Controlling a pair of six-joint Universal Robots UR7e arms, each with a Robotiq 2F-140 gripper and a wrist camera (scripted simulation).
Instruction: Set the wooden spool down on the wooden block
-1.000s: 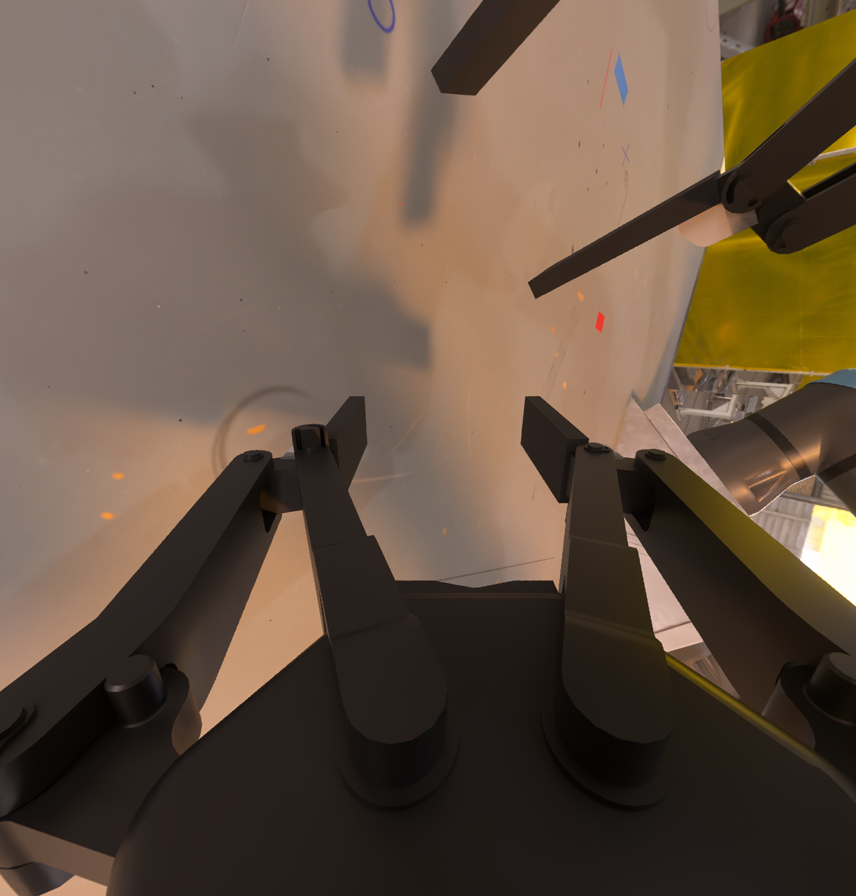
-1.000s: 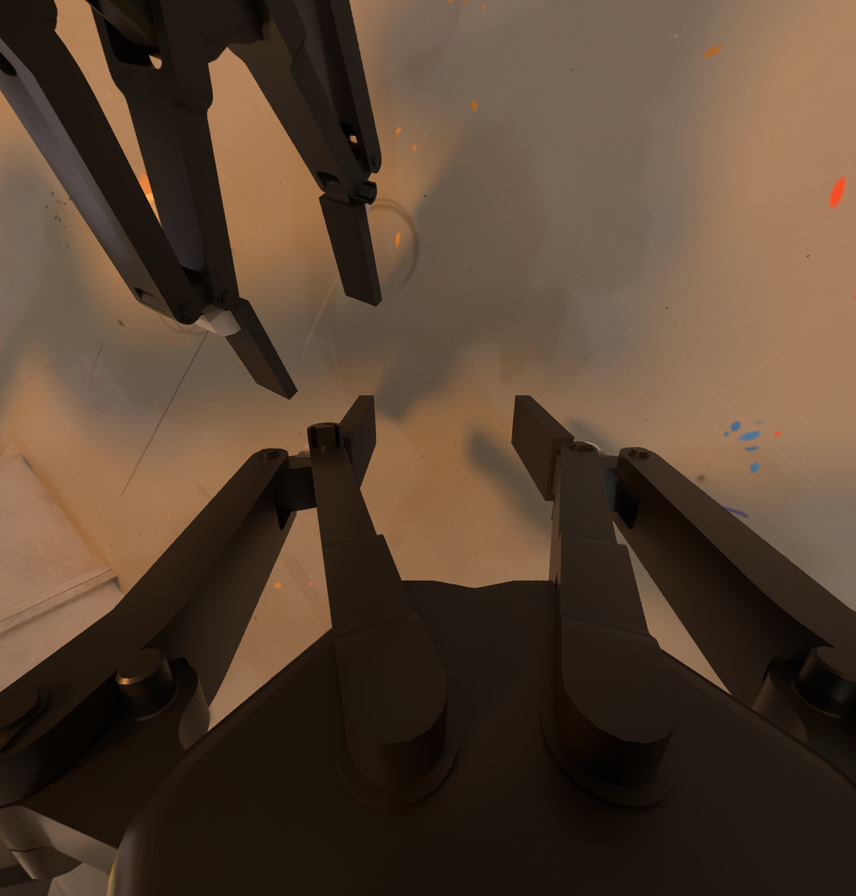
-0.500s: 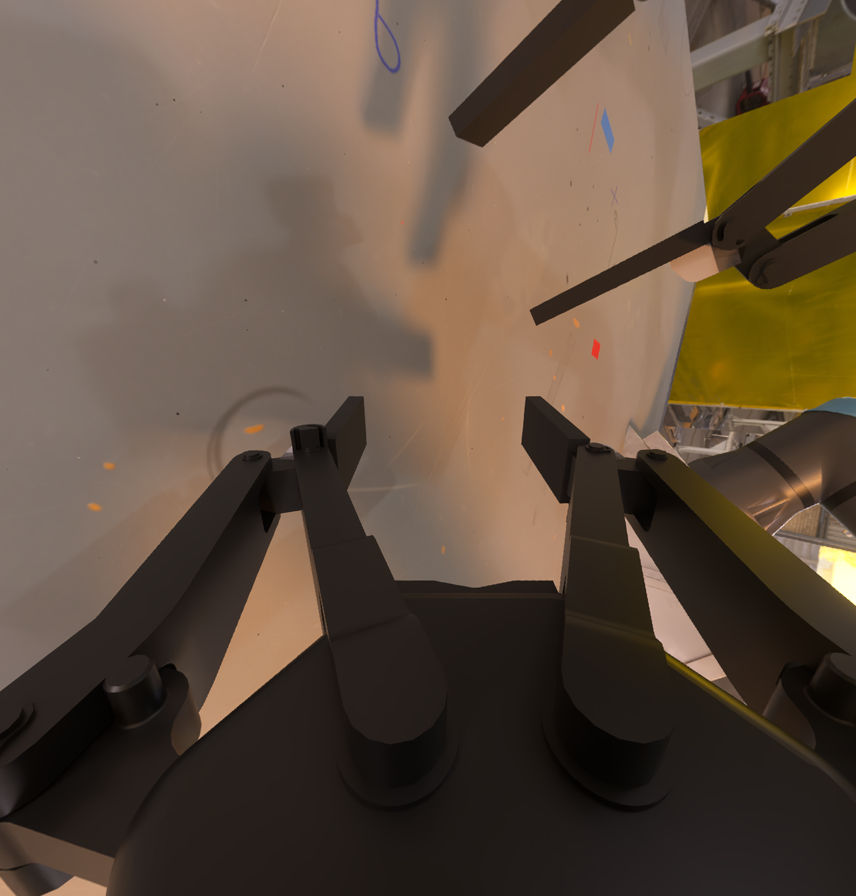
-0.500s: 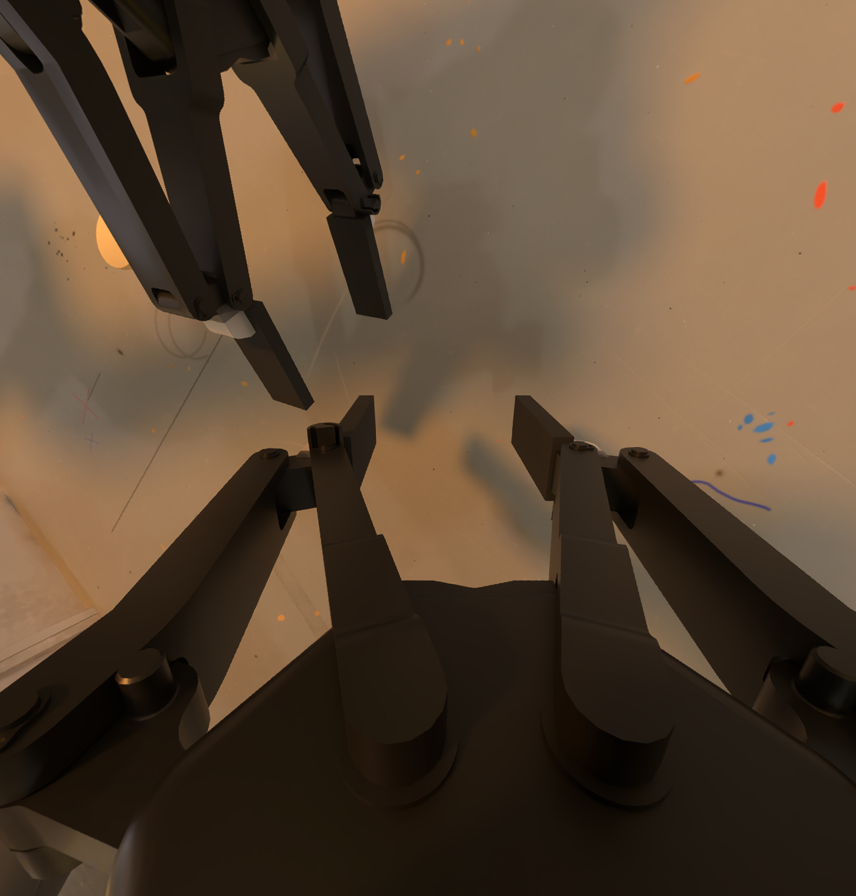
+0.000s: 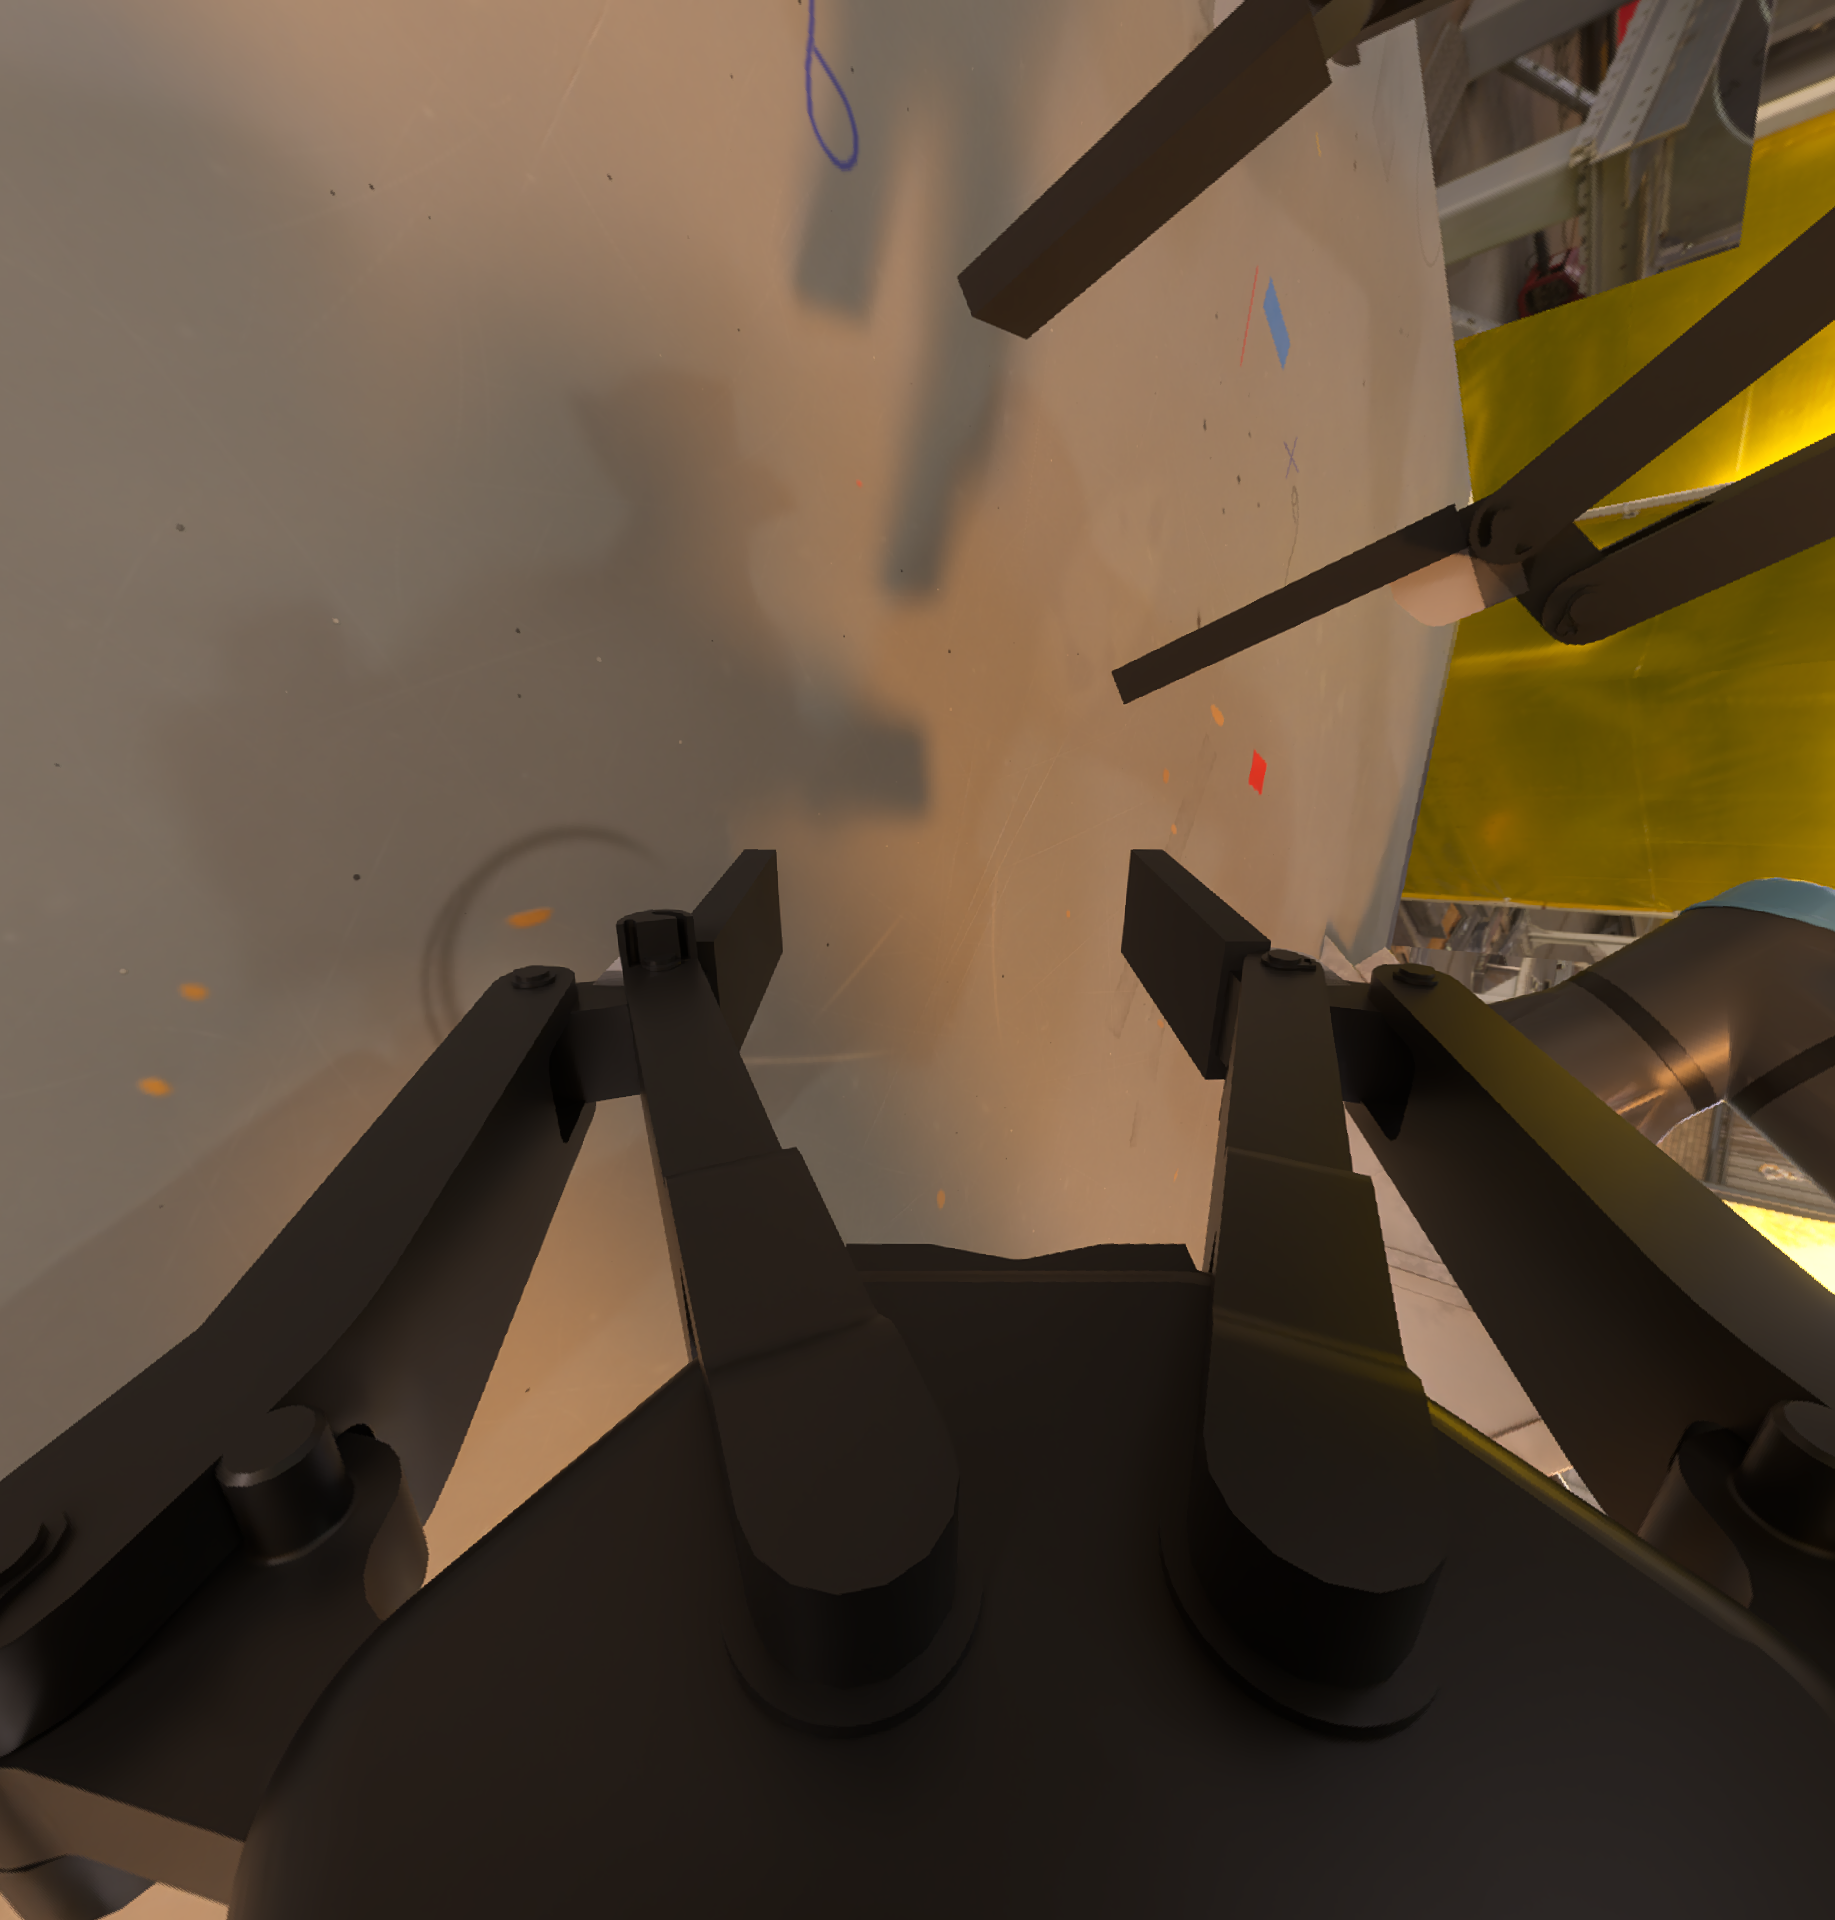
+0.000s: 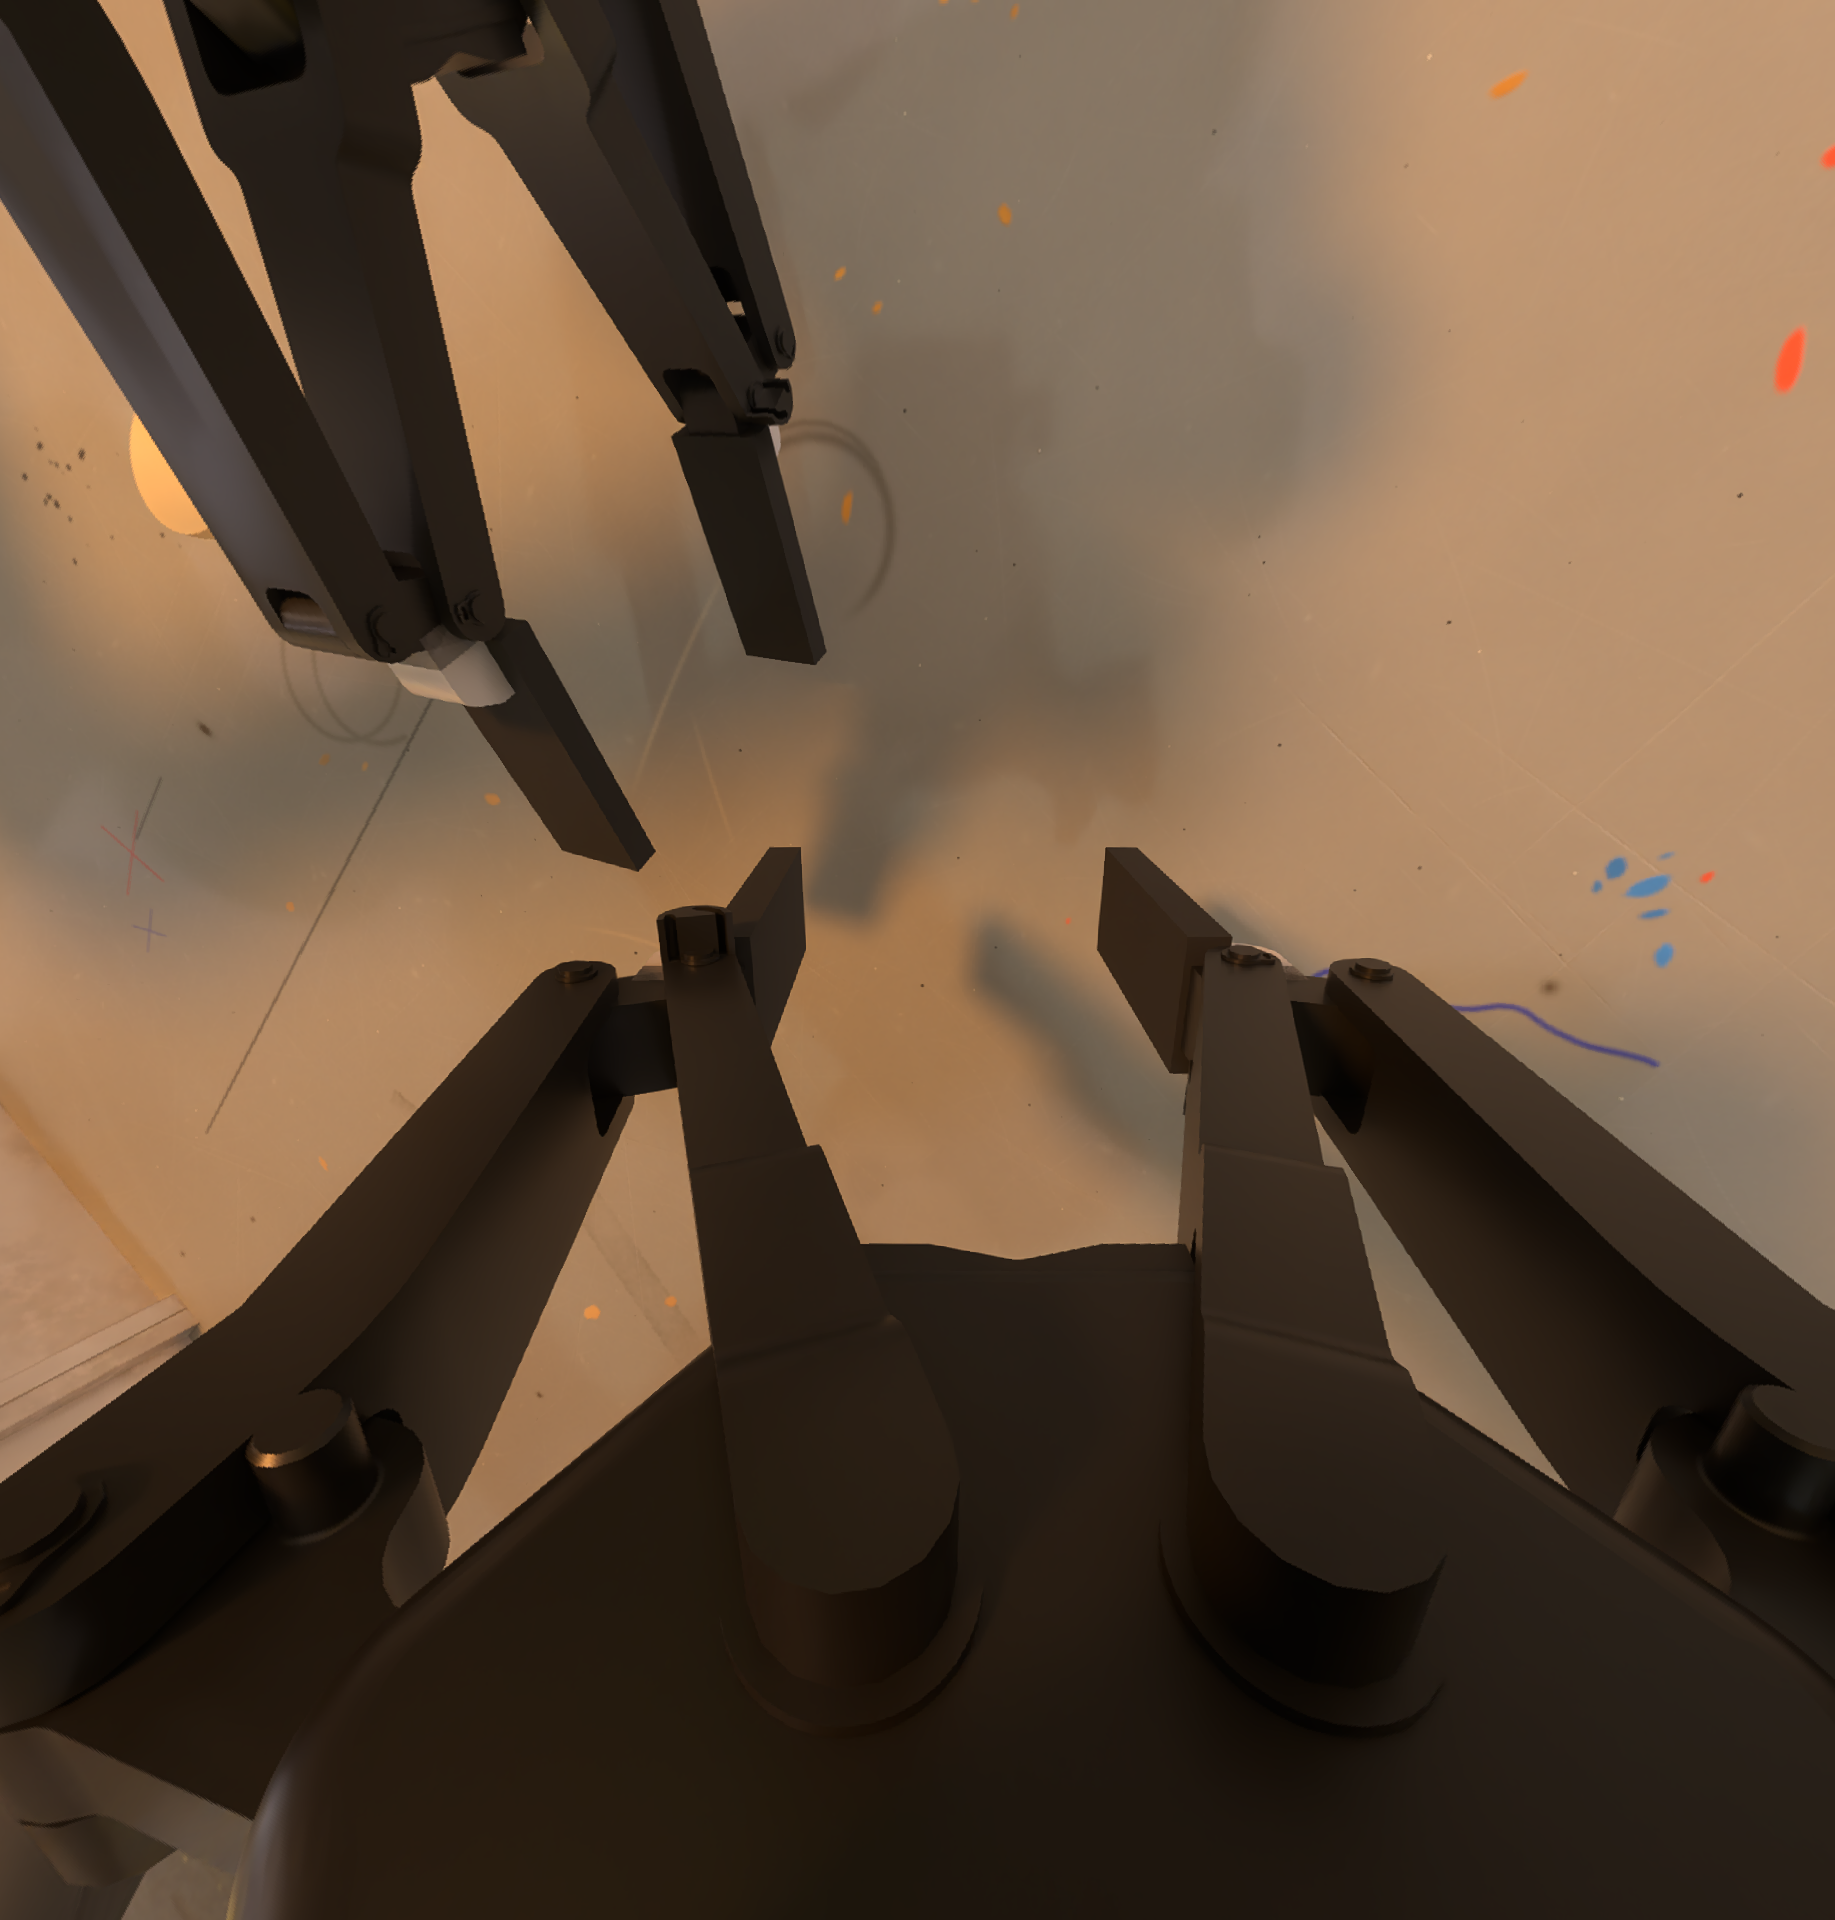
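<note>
The table top (image 5: 477, 520) is seen as a smooth, matt tan surface, flecked with paint spots and fine scratches. Both grippers' fingers (image 6: 1152, 935) are finished in matt black, while a glossy yellow sheet (image 5: 1619, 779) is shown beyond.

This looks like an industrial workshop or robot test hall. Most of both views is filled by a pale, worn worktop (image 5: 393, 436) marked with scratches, dark specks, pen strokes, a blue scribbled loop (image 5: 830, 104) near the top centre, ring-shaped stains, and small orange, red and blue paint flecks (image 6: 1640, 894). Past the worktop's edge, at the right of the left wrist view, hangs a yellow translucent curtain (image 5: 1619, 748) of the kind used to screen off work cells. Above it, in the upper right corner, stand grey metal beams and framework (image 5: 1640, 104). At the lower left of the right wrist view, a pale floor (image 6: 30, 1299) shows below the worktop's edge.
</note>
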